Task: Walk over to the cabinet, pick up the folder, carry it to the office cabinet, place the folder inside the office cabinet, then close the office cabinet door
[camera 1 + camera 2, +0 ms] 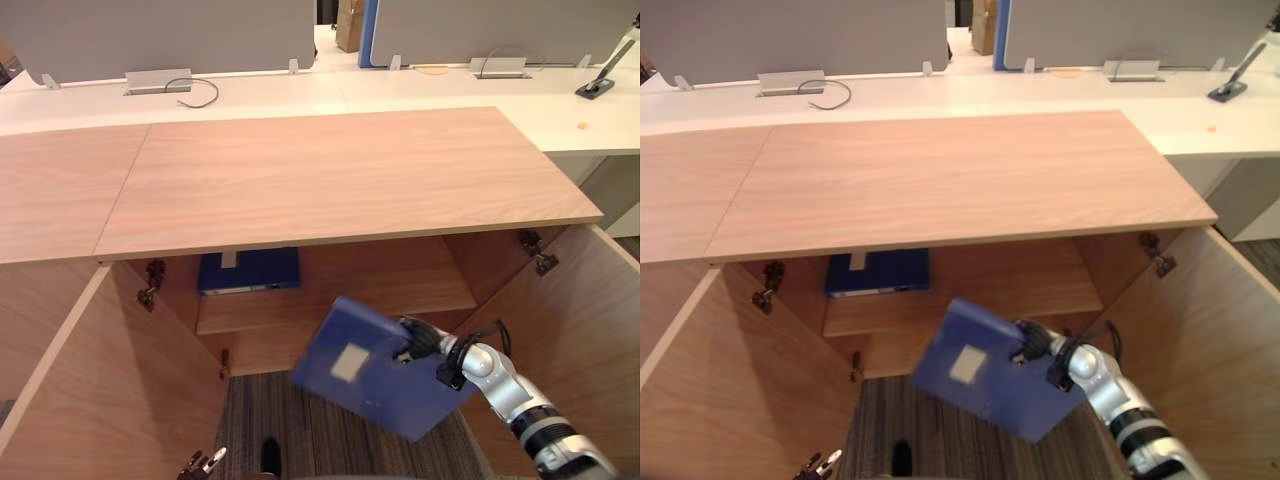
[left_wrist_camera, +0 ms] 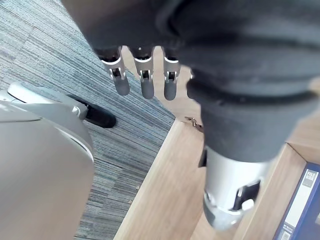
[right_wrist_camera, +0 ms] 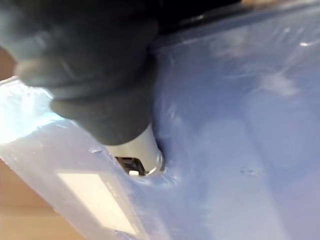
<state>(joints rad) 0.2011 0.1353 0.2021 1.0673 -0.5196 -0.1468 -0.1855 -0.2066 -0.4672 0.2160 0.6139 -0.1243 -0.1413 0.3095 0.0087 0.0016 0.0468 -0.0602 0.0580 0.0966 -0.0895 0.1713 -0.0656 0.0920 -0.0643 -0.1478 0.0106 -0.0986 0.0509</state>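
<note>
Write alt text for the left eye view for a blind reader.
The right hand grips a tilted blue plastic folder with a white label before an open light-wood cabinet, where a second blue folder lies on the shelf. The left hand hangs low.

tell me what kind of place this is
Most likely an office: grey partition screens behind white desks with cable boxes, a wooden cabinet standing open, and striped grey carpet.
</note>
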